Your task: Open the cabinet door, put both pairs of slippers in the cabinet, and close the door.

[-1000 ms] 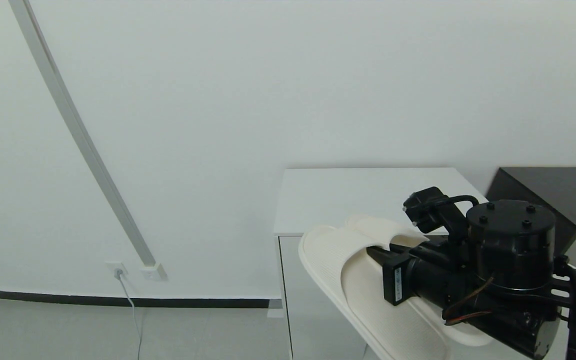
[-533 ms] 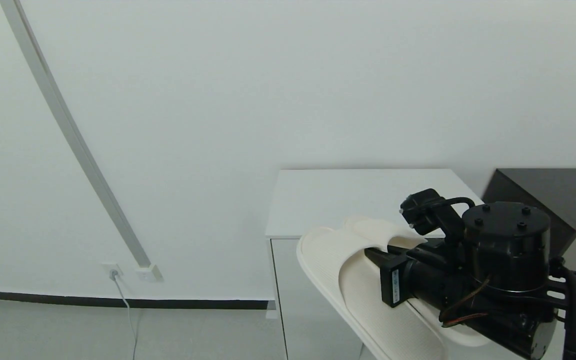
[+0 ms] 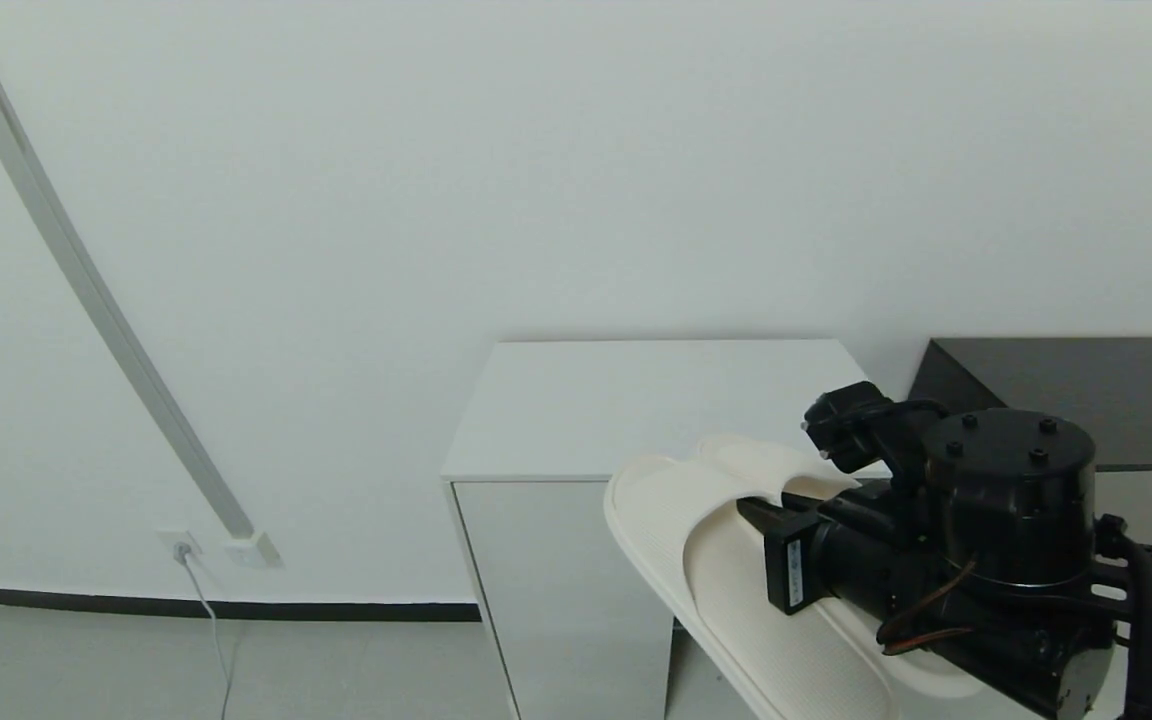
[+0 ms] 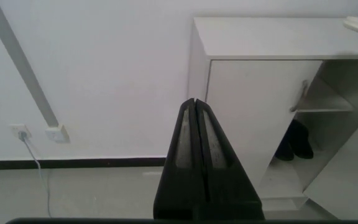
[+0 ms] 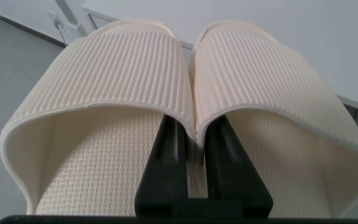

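My right gripper (image 3: 754,508) is shut on a pair of cream ribbed slippers (image 3: 681,535), held in the air in front of the white cabinet (image 3: 636,400). In the right wrist view its fingers (image 5: 166,155) pinch the two slippers' (image 5: 129,74) inner walls together. The left wrist view has my left gripper (image 4: 194,109) shut and holding nothing, some way from the cabinet (image 4: 260,37). That cabinet's right door (image 4: 347,180) stands open, and a dark pair of slippers (image 4: 297,142) rests on the lower level under a shelf (image 4: 325,102). The left door (image 4: 253,124), with a handle (image 4: 301,96), is shut.
A dark table (image 3: 1066,385) adjoins the cabinet on the right. A white wall stands behind, with a slanted grey duct (image 3: 86,280) and a socket with a cable (image 3: 181,550) low on the left. Grey floor (image 3: 186,660) lies open to the cabinet's left.
The whole head picture has shifted, so the cabinet and duct sit further left: the camera has moved. My right gripper keeps its hold on the cream slippers.
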`<state>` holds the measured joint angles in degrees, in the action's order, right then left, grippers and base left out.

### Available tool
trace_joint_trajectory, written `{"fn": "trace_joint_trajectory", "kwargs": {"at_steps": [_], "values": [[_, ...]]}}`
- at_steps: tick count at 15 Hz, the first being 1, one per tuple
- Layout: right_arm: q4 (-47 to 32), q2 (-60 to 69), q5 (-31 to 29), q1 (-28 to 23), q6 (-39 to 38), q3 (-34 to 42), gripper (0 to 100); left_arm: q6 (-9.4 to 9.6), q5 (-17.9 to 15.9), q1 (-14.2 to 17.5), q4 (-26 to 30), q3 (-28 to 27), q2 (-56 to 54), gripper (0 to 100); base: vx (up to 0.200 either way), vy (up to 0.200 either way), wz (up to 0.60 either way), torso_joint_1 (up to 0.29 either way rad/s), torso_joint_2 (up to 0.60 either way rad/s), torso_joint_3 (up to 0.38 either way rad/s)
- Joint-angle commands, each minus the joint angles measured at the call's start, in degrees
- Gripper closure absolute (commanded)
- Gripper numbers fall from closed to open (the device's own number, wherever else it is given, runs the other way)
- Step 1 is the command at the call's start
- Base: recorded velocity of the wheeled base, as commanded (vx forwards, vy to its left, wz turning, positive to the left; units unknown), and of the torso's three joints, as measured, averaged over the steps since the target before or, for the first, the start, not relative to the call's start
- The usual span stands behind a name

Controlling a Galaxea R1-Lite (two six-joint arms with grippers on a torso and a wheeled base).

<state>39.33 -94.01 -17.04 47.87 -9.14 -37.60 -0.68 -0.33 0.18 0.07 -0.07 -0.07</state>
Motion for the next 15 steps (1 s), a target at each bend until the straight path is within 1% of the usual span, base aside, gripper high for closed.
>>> {"fn": "trace_joint_trajectory", "kwargs": {"at_steps": [1, 6, 15], "values": [[0.0, -0.2, 0.0, 0.0, 0.0, 0.1, 100, -0.02, 0.0, 0.0, 0.0, 0.0, 0.1, 100, 0.0, -0.2, 0.0, 0.002, -0.01, 0.012], [0.0, -0.1, 0.0, 0.1, -0.1, 0.2, 100, -0.02, 0.0, 0.0, 0.0, 0.1, 0.1, 100, 0.0, -0.2, 0.0, 0.003, 0.0, 0.002], [2.0, -0.8, 0.0, -0.1, 0.8, 1.7, 100, -0.11, 0.0, 0.0, 0.0, 0.0, 0.1, 100, 0.0, 0.0, 0.0, 0.0, 0.0, 0.0]]}}
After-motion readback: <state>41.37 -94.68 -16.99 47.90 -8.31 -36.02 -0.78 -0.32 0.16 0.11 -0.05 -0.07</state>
